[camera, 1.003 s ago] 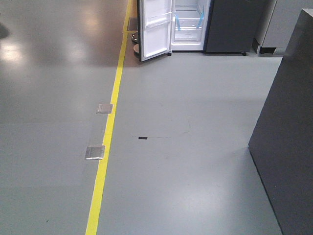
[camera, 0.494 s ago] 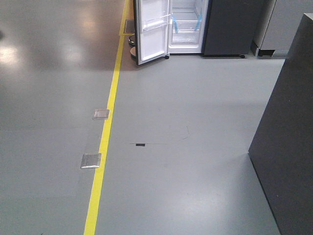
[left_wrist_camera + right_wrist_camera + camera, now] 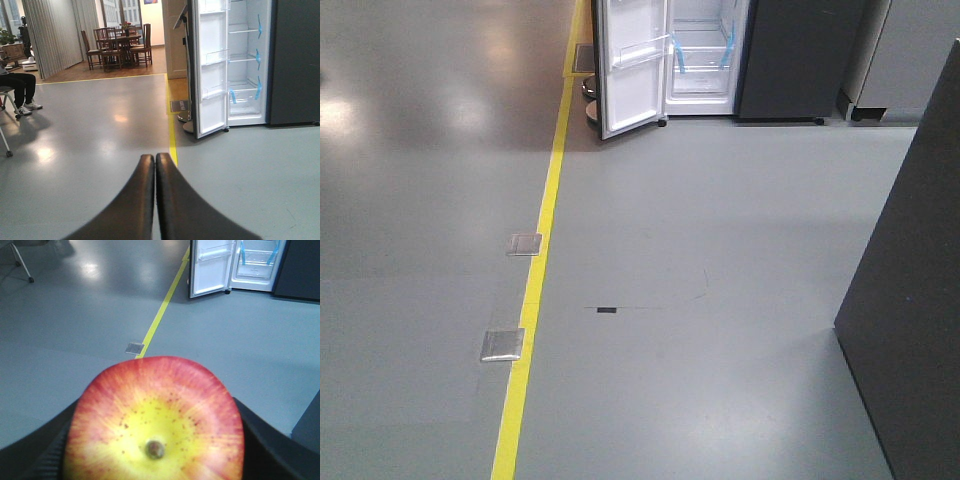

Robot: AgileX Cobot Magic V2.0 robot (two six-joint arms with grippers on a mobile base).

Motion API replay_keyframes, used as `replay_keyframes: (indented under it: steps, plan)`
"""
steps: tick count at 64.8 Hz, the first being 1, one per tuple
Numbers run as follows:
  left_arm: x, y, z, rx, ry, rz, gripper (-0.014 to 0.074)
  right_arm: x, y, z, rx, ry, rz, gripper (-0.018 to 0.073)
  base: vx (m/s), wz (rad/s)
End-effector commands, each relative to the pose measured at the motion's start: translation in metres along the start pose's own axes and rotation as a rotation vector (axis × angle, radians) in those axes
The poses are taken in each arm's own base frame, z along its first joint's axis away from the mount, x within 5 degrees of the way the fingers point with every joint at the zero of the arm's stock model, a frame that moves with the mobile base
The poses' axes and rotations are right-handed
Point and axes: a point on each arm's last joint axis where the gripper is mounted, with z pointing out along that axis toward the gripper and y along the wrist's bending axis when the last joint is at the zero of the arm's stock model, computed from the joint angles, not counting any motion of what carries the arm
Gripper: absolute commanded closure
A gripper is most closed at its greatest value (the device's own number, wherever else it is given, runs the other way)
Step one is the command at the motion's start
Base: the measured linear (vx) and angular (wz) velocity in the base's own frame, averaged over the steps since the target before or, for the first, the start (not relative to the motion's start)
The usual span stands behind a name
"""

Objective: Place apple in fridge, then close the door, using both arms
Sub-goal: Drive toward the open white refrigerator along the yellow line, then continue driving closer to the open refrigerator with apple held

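A red apple [image 3: 155, 390] with a yellow patch round its stem fills the right wrist view, and my right gripper [image 3: 156, 412] is shut on it, one black finger [image 3: 35, 452] on each side. My left gripper [image 3: 155, 159] is shut on nothing and hangs over the grey floor. Far ahead the fridge [image 3: 705, 50] stands open, white inside with shelves and blue tape strips. Its door [image 3: 632, 70] is swung out to the left, with clear bins on its white liner. The left wrist view shows the fridge [image 3: 245, 65] and door [image 3: 212, 75] too, and both are small in the right wrist view.
A yellow floor line [image 3: 535, 290] runs toward the fridge, with two metal floor plates [image 3: 525, 244] beside it. A dark grey panel [image 3: 910, 300] stands close at the right. A chrome stanchion base [image 3: 590, 105] sits behind the door. A seated person [image 3: 17, 90] and a dining table [image 3: 120, 45] are far left.
The floor plates and the small black floor mark have slid down the front view, and the grey panel has shifted right. The fridge and its door stay as they were.
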Motion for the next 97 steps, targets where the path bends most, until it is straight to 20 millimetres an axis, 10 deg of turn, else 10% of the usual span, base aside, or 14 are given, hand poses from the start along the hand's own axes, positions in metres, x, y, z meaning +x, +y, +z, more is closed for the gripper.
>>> replay_keyframes:
  steps: [1,97]
  plan:
    - [0.0023,-0.0009,-0.0002,0.011,-0.059,-0.015,0.0602,-0.0126,0.0013,-0.0080,0.009,-0.112,-0.001,0.0517,0.13,-0.01]
    - [0.0023,-0.0009,-0.0002,0.011,-0.059,-0.015,0.0602,-0.0126,0.0013,-0.0080,0.009,-0.112,-0.001,0.0517,0.10,0.00]
